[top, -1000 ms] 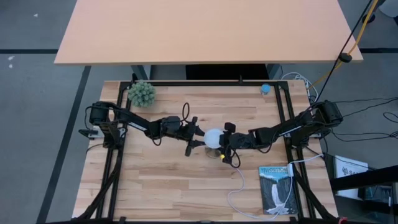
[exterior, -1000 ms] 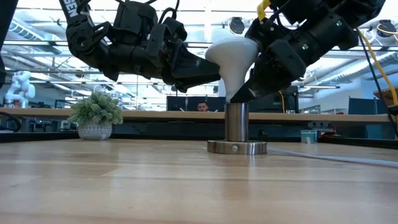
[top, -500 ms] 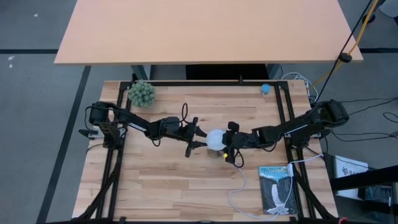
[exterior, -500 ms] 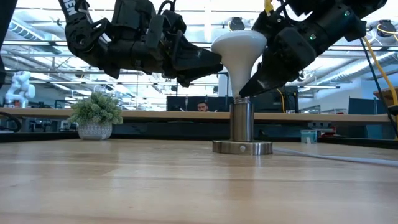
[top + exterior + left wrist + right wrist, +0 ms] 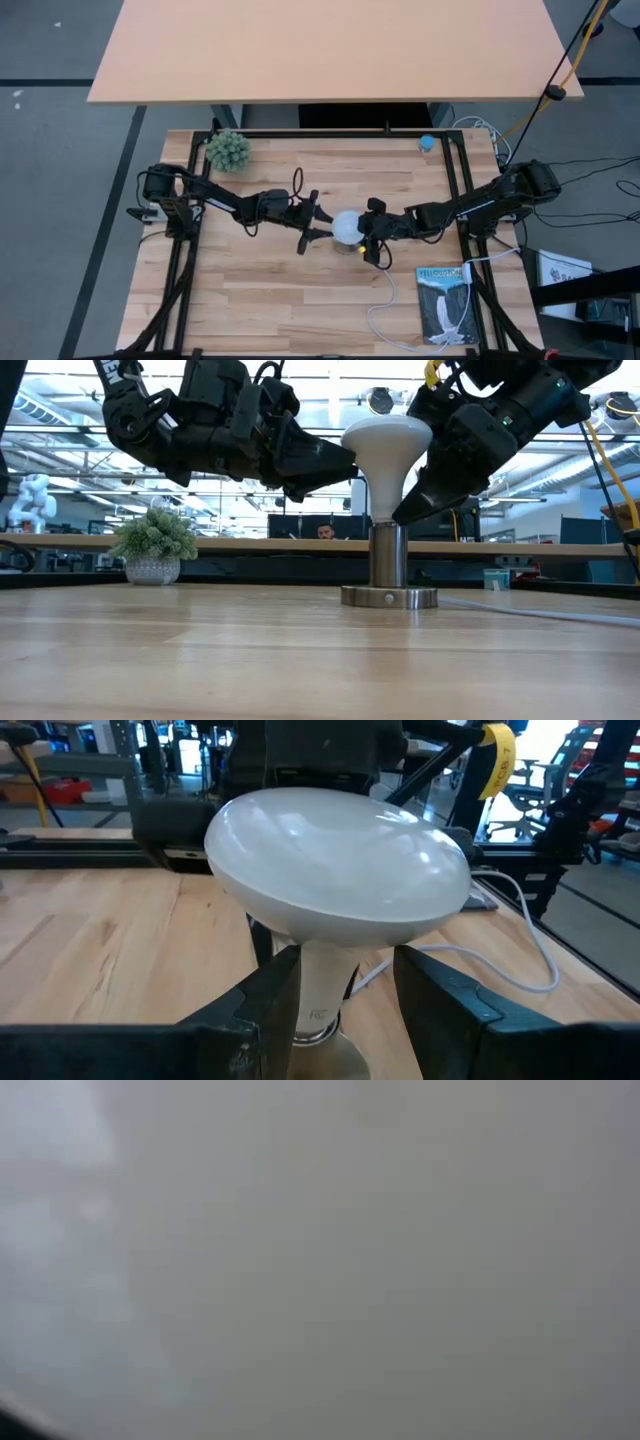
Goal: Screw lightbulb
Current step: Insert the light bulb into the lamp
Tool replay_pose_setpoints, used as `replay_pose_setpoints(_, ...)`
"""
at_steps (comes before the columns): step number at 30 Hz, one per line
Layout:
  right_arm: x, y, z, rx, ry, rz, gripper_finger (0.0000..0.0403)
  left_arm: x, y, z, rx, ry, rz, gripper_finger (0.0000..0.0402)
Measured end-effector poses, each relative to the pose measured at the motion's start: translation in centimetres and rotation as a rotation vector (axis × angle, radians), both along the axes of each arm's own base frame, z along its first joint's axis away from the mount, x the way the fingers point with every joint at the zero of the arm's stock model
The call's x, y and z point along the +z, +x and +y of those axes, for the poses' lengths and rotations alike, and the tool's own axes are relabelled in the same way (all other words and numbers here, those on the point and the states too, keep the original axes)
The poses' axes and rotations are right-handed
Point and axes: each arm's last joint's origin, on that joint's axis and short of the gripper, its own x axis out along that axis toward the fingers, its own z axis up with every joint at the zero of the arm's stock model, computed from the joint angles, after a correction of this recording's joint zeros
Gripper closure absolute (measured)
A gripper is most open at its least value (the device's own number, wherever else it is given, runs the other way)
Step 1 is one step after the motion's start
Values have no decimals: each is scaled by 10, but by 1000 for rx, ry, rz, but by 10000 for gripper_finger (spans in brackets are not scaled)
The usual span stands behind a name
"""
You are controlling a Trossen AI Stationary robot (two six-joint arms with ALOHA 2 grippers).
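Note:
The white lightbulb (image 5: pixel 387 442) stands upright with its screw base in the metal socket (image 5: pixel 388 555), whose disc (image 5: pixel 388 597) rests on the table's middle (image 5: pixel 345 227). My right gripper (image 5: pixel 369 230) comes from the table's right and is shut on the bulb, whose globe fills the right wrist view (image 5: pixel 320 1260). My left gripper (image 5: pixel 318 222) is open on the bulb's left. Its two fingers (image 5: pixel 270 1000) stand either side of the bulb's neck (image 5: pixel 325 990), under the globe. My right gripper holds the lightbulb by its tapering neck (image 5: pixel 398 495), just under the globe, between its two fingers. The fingers slant down from the table's right. The bulb stands upright with its base in the socket. The gripper body hides the exact place of contact.
A small potted plant (image 5: pixel 228 150) stands at the far left and a small blue object (image 5: pixel 427 142) at the far right. A booklet (image 5: pixel 445 303) lies at the near right. The socket's white cord (image 5: pixel 384 298) runs toward the near edge.
My right gripper has gone a little toward the table's right with the bulb. The bulb has turned from leaning toward the left to standing upright on the socket. The socket has slid slightly rightward with it. My left gripper has barely moved, staying open.

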Motion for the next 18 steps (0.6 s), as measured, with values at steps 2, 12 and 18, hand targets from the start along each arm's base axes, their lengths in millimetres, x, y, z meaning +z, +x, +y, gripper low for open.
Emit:
replay_pose_setpoints(2, 0, 0, 0, -7, 8, 3, 224, 0, 0, 0, 1, -1, 1, 237)
replay_pose_setpoints(12, 3, -6, -1, -7, 6, 36, 224, -2, 0, 0, 2, -3, 20, 237)
replay_pose_setpoints(18, 14, -14, -2, -8, 9, 30, 224, -2, -1, 0, 3, -3, 21, 237)
